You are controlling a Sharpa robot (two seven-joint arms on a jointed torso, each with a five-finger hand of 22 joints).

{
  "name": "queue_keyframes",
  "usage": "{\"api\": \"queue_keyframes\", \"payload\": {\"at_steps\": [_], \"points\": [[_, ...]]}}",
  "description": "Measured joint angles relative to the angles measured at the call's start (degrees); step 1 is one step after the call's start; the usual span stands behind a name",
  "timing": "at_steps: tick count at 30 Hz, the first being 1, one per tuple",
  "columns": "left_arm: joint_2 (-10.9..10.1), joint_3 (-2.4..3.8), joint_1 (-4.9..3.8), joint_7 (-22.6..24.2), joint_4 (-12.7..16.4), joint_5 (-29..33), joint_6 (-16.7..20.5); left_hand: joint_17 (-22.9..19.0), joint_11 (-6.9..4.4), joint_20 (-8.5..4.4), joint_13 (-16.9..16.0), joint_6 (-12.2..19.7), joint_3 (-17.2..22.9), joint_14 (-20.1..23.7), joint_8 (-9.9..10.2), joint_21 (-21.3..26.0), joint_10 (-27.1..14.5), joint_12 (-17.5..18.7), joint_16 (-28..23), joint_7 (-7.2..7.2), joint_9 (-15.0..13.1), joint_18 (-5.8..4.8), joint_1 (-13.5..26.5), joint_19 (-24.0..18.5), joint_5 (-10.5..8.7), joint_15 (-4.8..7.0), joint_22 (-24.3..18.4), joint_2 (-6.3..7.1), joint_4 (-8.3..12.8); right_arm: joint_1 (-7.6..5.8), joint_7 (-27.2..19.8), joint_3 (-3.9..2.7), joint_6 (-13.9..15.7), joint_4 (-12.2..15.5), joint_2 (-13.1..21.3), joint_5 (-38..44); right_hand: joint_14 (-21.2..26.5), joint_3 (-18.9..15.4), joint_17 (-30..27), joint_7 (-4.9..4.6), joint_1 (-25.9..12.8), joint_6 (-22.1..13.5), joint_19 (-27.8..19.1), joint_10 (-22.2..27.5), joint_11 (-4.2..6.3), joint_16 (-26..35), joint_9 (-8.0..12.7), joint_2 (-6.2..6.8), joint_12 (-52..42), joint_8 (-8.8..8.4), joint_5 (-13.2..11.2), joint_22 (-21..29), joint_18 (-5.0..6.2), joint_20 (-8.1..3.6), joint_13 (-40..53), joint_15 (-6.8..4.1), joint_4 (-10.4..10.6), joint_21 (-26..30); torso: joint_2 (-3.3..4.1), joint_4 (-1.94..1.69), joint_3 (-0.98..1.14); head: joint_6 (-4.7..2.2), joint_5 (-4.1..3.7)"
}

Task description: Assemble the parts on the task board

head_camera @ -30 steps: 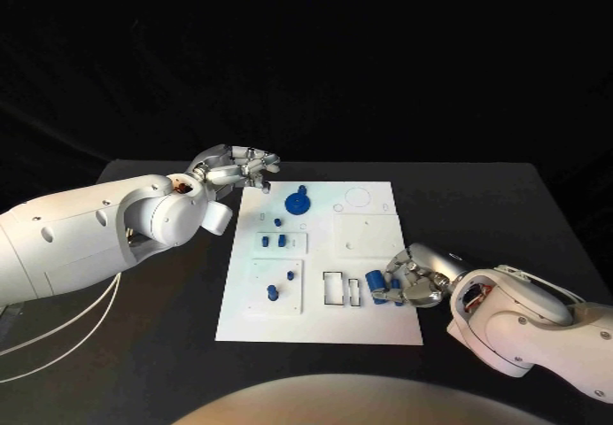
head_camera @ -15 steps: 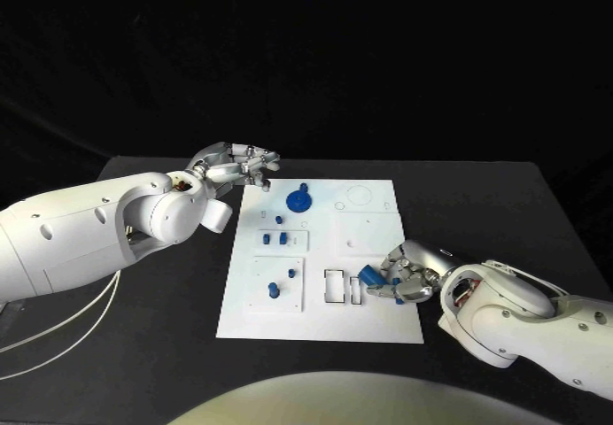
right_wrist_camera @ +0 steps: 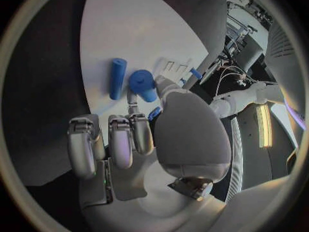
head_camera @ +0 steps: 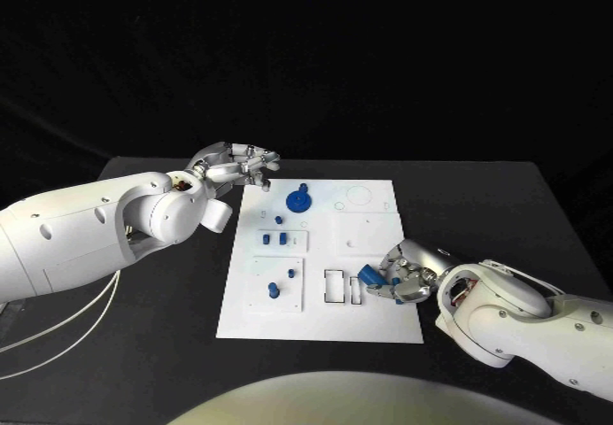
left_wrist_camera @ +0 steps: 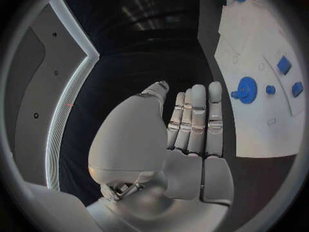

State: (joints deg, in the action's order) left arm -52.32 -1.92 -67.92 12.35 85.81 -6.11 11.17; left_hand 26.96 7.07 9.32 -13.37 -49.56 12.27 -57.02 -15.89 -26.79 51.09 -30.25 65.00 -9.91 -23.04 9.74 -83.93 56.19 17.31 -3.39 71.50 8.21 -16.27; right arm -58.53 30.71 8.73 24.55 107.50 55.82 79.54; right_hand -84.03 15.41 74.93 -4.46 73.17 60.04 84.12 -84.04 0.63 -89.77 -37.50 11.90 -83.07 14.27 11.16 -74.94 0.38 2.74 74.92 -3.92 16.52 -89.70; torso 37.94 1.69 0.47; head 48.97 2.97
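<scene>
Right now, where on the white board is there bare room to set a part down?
The task board is bare along its near edge, below the slots, and around its far right corner. It is crowded by the right hand and down the left column of blue parts.

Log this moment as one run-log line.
right hand: pinches blue cylinder over task board | second cylinder: lying on board | left hand: open, off board's far corner

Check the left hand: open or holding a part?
Open. The left hand has straight fingers with nothing between them, and it hovers off the far left corner of the white board.
</scene>
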Motion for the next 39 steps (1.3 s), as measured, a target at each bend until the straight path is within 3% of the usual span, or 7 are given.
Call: {"api": "queue_keyframes", "payload": {"at_steps": [7,13,18,23,29,39], "points": [[0.01,0.0,0.0,0.0,-0.01,0.0,0.0,0.0,0.0,0.0,0.0,0.0,0.0,0.0,0.0,0.0,0.0,0.0,0.0,0.0,0.0,0.0,0.0,0.0,0.0,0.0,0.0,0.0,0.0,-0.11,0.17,0.16,2.25,1.62,1.14,-0.12,0.0,3.72,0.0,-0.3,0.72,0.29,-0.05,-0.1,0.31,0.0,0.01,0.72,-0.9,0.01,1.96,0.01,0.0,-0.44,0.0,-0.41,-0.1,0.0,-0.03,0.01,0.01,-0.16,-0.21],[0.1,0.0,0.0,0.0,-0.08,0.0,-0.01,-0.02,0.0,0.0,0.04,0.0,0.0,0.0,0.0,0.0,0.0,0.0,0.0,0.0,0.0,0.0,0.0,0.0,0.0,0.0,0.0,0.0,0.0,-1.78,0.16,-0.03,4.26,3.14,1.62,-1.51,0.0,4.11,-0.01,-0.32,0.99,0.27,-0.21,0.07,0.48,0.0,0.03,0.99,-1.2,0.01,2.94,0.01,0.0,-0.6,0.0,-0.41,-0.01,0.0,-0.05,-0.02,-0.03,-0.31,-0.48],[0.16,0.0,0.01,0.0,-0.12,0.0,-0.01,-0.05,0.0,0.0,0.07,0.0,0.0,0.0,0.0,0.0,0.0,0.0,0.0,0.0,0.0,0.0,0.0,0.0,0.0,0.0,0.0,0.0,0.0,-2.22,0.02,-0.04,5.31,3.95,1.55,-3.31,0.0,4.48,-0.01,-0.36,0.89,0.24,-0.21,0.07,0.48,0.0,0.04,0.9,-1.19,0.01,2.94,0.01,0.0,-0.6,-0.01,-0.41,-0.08,0.0,-0.03,-0.03,-0.03,-0.53,-0.6],[0.15,0.0,0.01,0.0,-0.16,0.0,-0.01,-0.05,0.0,0.0,0.06,0.0,0.0,0.0,0.0,0.0,0.0,0.0,0.0,0.0,0.0,0.0,0.0,0.0,0.0,0.0,0.0,0.0,0.0,-2.37,-0.13,-0.02,5.23,4.1,0.66,-5.27,0.0,4.55,-0.01,-0.59,-0.68,0.46,-0.21,0.07,0.47,0.0,0.05,0.04,-1.19,-0.01,2.89,0.02,0.0,-0.6,-0.01,-0.41,-0.02,0.0,0.03,-0.03,-0.03,-0.6,-0.5],[0.26,0.0,0.01,0.0,-0.18,0.0,-0.01,-0.05,0.0,0.0,0.06,0.0,0.0,0.0,0.0,0.0,0.0,0.0,0.0,0.0,0.0,0.0,0.0,0.0,0.0,0.0,0.0,0.0,0.0,-2.36,-0.27,0.01,4.09,3.56,-1.56,-7.08,0.0,6.3,-0.02,-0.78,-5.79,0.65,-0.21,0.07,0.47,0.0,0.04,0.03,-1.19,0.0,-0.42,0.02,0.0,-0.6,-0.01,-0.41,0.15,0.0,0.04,-0.03,-0.07,-0.39,-0.4],[0.31,0.0,0.01,0.0,-0.13,0.0,-0.02,-0.05,0.0,0.0,0.06,0.0,0.16,0.0,0.0,0.23,0.0,0.0,0.0,0.0,0.05,0.0,0.0,0.0,0.0,0.0,0.01,0.0,-0.17,-1.89,-0.25,0.05,2.37,2.14,-4.28,-8.65,0.0,5.93,-0.02,-1.04,-8.05,0.93,-0.21,0.06,0.46,0.0,-0.82,-0.42,-1.77,0.01,-0.77,0.03,0.0,-0.6,-0.01,-0.4,0.17,0.0,0.07,-0.07,-0.03,-0.08,-0.13]]}}
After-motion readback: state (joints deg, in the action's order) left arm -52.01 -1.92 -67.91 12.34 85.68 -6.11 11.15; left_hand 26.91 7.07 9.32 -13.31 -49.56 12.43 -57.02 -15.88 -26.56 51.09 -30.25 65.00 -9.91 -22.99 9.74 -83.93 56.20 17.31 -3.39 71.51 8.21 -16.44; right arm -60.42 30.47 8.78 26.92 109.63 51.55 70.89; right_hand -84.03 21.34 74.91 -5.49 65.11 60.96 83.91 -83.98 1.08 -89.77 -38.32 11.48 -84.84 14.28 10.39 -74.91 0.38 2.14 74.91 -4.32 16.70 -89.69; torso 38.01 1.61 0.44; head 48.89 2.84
